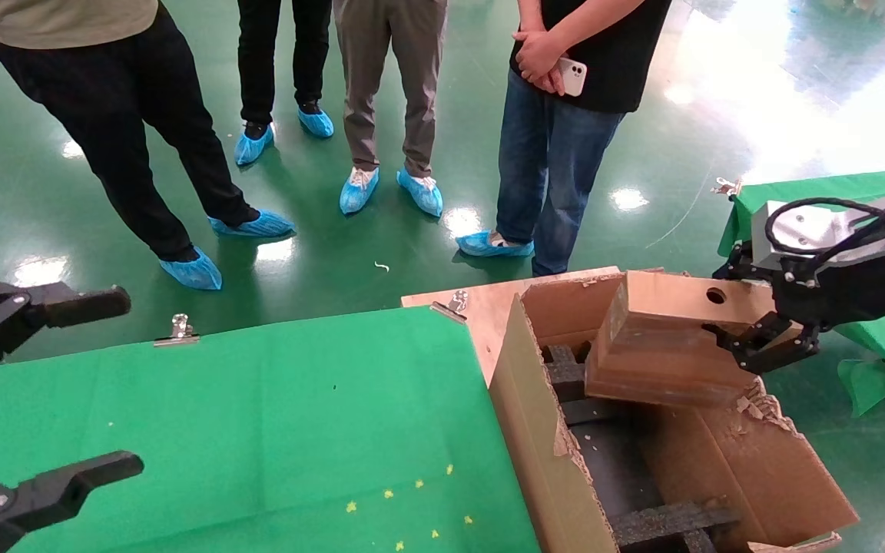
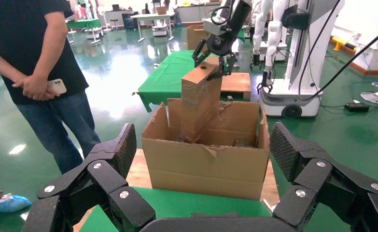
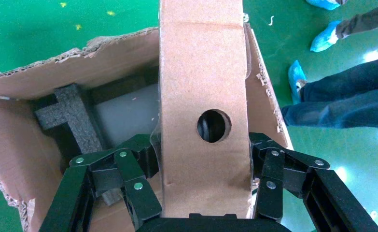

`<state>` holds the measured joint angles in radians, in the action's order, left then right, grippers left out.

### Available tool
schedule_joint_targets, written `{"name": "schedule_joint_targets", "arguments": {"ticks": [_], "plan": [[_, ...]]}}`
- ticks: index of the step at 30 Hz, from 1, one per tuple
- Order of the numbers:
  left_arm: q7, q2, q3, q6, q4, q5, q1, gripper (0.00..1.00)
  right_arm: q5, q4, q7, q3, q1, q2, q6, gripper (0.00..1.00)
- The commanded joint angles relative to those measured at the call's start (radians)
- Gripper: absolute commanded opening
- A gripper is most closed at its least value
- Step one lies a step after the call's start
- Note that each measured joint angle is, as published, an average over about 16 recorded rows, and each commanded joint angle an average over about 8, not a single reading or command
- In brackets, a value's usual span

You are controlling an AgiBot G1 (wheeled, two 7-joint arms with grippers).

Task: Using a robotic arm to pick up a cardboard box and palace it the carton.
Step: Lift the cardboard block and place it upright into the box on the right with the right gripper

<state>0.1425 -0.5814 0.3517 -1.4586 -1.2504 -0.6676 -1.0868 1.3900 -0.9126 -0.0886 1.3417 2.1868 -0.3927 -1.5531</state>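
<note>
My right gripper [image 1: 757, 343] is shut on the small cardboard box [image 1: 665, 338], gripping the end that has the round hole. The box hangs tilted over the far part of the large carton [image 1: 542, 453], with its lower end dipped between the torn flaps. In the right wrist view, my right gripper [image 3: 202, 155] clamps the box [image 3: 201, 72] from both sides above the carton [image 3: 13, 125] and its black foam insert [image 3: 71, 113]. My left gripper [image 1: 124, 382] is open and empty, parked over the green table's left side. The left wrist view shows the left gripper [image 2: 203, 154], carton [image 2: 206, 164] and box [image 2: 201, 96].
A green-clothed table [image 1: 258, 430] lies left of the carton, with metal clips [image 1: 179, 329] on its far edge. A wooden board [image 1: 488, 307] lies under the carton. Several people in blue shoe covers [image 1: 419, 192] stand beyond. Another green table [image 1: 819, 188] is behind the right arm.
</note>
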Motion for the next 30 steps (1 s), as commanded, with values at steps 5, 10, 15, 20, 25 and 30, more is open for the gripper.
{"name": "schedule_joint_targets", "arguments": {"ticks": [5,10,15,20,25,30], "plan": [[0.0,0.0,0.0,0.0,0.0,0.0,0.0,1.0,-0.004,0.001,0.0,0.001,-0.003,-0.001,0.003,0.0],[0.0,0.0,0.0,0.0,0.0,0.0,0.0,1.0,-0.004,0.0,-0.035,0.005,-0.018,0.001,0.028,0.0],[0.0,0.0,0.0,0.0,0.0,0.0,0.0,1.0,-0.003,-0.045,-0.16,0.017,-0.064,0.029,0.107,0.0],[0.0,0.0,0.0,0.0,0.0,0.0,0.0,1.0,0.02,-0.16,-0.374,0.034,-0.115,0.09,0.223,0.0],[0.0,0.0,0.0,0.0,0.0,0.0,0.0,1.0,0.08,-0.311,-0.641,0.058,-0.163,0.16,0.355,0.0],[0.0,0.0,0.0,0.0,0.0,0.0,0.0,1.0,0.169,-0.414,-0.907,0.086,-0.203,0.205,0.458,0.0]]}}
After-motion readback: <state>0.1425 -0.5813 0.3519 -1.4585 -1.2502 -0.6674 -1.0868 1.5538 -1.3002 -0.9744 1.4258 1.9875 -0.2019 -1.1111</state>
